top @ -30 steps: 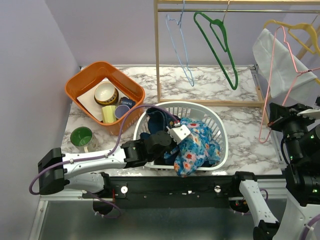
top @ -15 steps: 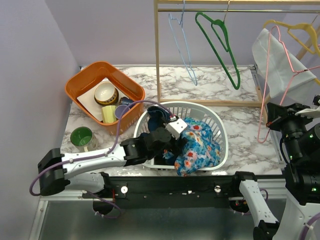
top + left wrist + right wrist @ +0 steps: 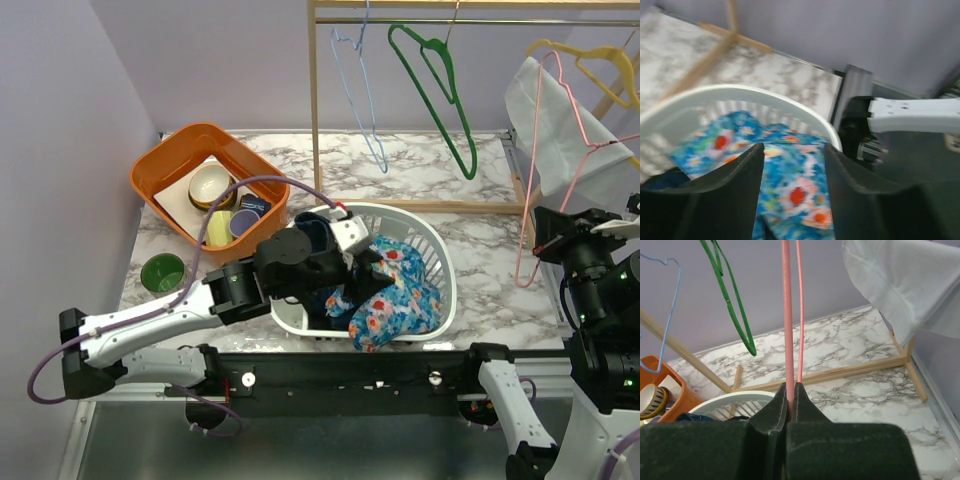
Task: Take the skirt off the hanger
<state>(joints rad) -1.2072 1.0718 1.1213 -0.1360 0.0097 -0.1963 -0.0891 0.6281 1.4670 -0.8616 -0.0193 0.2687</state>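
A white basket (image 3: 400, 210) sits at the middle of the surface's (image 3: 480, 290) front edge. It holds the floral skirt (image 3: 395, 295) in its right half, with a fold spilling over the front rim, and a dark blue garment (image 3: 315, 232) on the left. An orange bin (image 3: 165, 155) at the back left corner contains a bowl (image 3: 212, 185), a yellow cup (image 3: 218, 228) and some dark items. A green mug (image 3: 162, 272) stands near the left edge.

The left gripper (image 3: 365, 265) hangs over the basket with its jaws spread; the skirt lies just below, ungripped. The right gripper (image 3: 790, 390), by the right edge, is pressed together on a pink hanger's (image 3: 785, 315) wire.
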